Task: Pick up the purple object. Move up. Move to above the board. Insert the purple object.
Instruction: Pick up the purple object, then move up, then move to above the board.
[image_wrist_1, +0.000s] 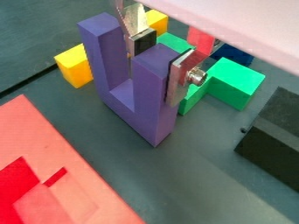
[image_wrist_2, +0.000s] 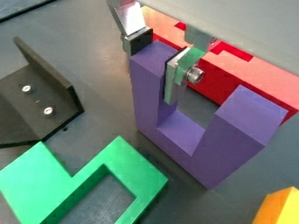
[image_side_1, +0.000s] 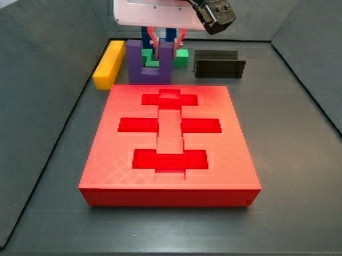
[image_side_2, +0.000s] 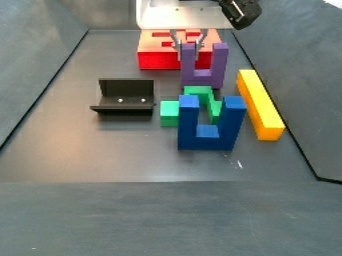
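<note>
The purple object (image_wrist_1: 135, 96) is a chunky U-shaped block standing on the dark floor with its two prongs up, close beside the board (image_side_1: 114, 110). My gripper (image_wrist_1: 160, 59) straddles one prong from above. Its dark pad presses one face and the silver finger plate (image_wrist_2: 176, 77) lies flat on the opposite face, with no gap showing in either wrist view. In the side views the gripper (image_side_1: 160, 42) (image_side_2: 198, 42) hangs low over the purple object (image_side_2: 205, 62). The board (image_side_2: 152, 56) is a large red slab with darker cross-shaped recesses.
A yellow bar (image_side_1: 108, 62) (image_side_2: 259, 100) lies beside the purple block. A green block (image_wrist_2: 82, 179) (image_side_2: 178, 107) and a blue U-shaped piece (image_side_2: 210, 125) sit close together. The dark fixture (image_side_1: 219, 64) (image_side_2: 123, 97) stands on the floor. Dark walls edge the floor.
</note>
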